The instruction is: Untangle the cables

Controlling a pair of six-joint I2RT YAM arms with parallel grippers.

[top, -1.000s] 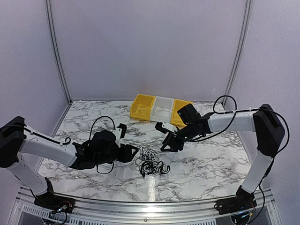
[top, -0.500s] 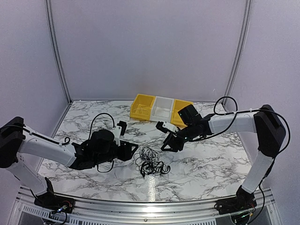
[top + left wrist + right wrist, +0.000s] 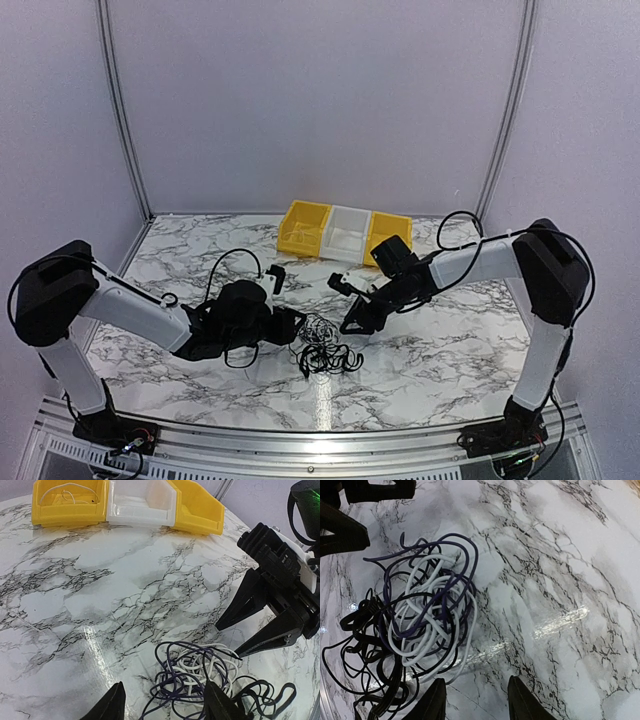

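Observation:
The cables lie in one loose knot of purple, white and black strands on the marble table. My left gripper is at the knot's left edge, open. In the left wrist view the purple and white loops sit between and just ahead of its fingertips, and none is pinched. My right gripper hovers at the knot's upper right, open and pointing down-left. In the right wrist view the knot lies ahead and to the left of that gripper, with a white loop close to the left finger.
Three bins stand in a row at the back: yellow, white, yellow. A thin whitish wire lies in the left yellow bin. The right gripper's black fingers reach close to the knot opposite my left gripper.
Both grippers have closed in on the knot: the left moved right to its edge, the right moved down. The right jaws narrowed slightly. The knot has not moved.

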